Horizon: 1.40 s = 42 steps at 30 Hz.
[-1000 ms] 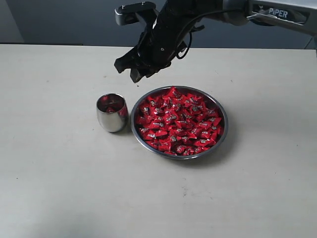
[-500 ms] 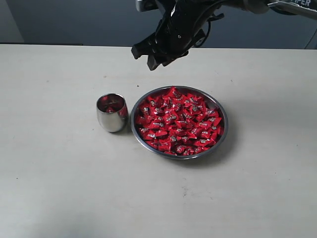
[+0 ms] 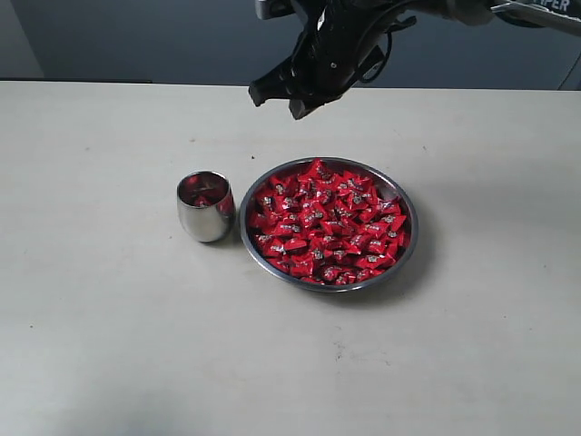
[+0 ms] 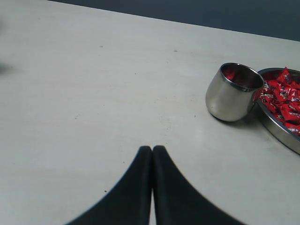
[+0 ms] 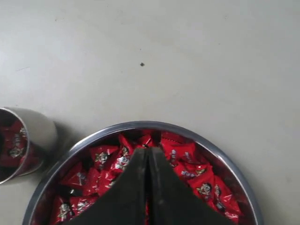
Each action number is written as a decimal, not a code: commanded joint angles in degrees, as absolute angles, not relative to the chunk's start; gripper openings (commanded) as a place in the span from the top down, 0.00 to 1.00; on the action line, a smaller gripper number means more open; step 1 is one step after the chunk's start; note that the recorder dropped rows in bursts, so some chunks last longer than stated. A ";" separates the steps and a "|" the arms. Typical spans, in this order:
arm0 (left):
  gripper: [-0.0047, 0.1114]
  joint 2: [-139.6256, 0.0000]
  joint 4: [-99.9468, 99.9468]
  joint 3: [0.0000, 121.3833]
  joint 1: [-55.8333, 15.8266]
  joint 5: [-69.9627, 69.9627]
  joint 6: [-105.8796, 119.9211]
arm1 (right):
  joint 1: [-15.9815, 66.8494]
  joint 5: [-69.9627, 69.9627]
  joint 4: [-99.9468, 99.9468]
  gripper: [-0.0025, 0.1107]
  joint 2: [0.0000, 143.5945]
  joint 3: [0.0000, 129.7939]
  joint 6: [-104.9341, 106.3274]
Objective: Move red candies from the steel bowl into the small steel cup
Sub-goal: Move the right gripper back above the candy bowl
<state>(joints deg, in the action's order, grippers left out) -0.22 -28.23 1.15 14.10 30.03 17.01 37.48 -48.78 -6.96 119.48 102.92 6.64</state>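
The steel bowl [image 3: 410, 238] sits mid-table, heaped with red candies [image 3: 327, 222]. The small steel cup [image 3: 205, 207] stands just left of it with a few red candies inside. My right gripper [image 3: 283, 103] hangs in the air above the table just behind the bowl's far rim. The right wrist view shows this gripper [image 5: 148, 150] shut and empty, over the candies [image 5: 187, 161] near the bowl rim [image 5: 225, 157], with the cup [image 5: 40, 136] off to one side. My left gripper [image 4: 152, 149] is shut and empty above bare table, well apart from the cup [image 4: 229, 96] and bowl [image 4: 276, 129].
The pale tabletop [image 3: 109, 345] stretches wide around the bowl and cup. A dark wall runs along its far edge. The right arm [image 3: 363, 27] reaches in from the upper right.
The right gripper has risen and swung right, from above and behind the cup to above the bowl's far rim. Bowl and cup have not moved.
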 commanded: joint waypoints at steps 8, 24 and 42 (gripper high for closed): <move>0.96 0.00 -28.26 1.05 14.20 29.63 16.92 | 35.31 -42.73 -6.36 0.99 116.67 93.26 4.11; 0.96 0.00 -28.26 1.05 14.20 29.63 16.92 | 35.31 -39.80 -5.77 0.99 116.44 92.91 4.11; 0.96 0.00 -28.26 1.05 14.20 29.63 16.92 | 35.31 -40.12 -4.31 0.99 116.44 92.91 4.22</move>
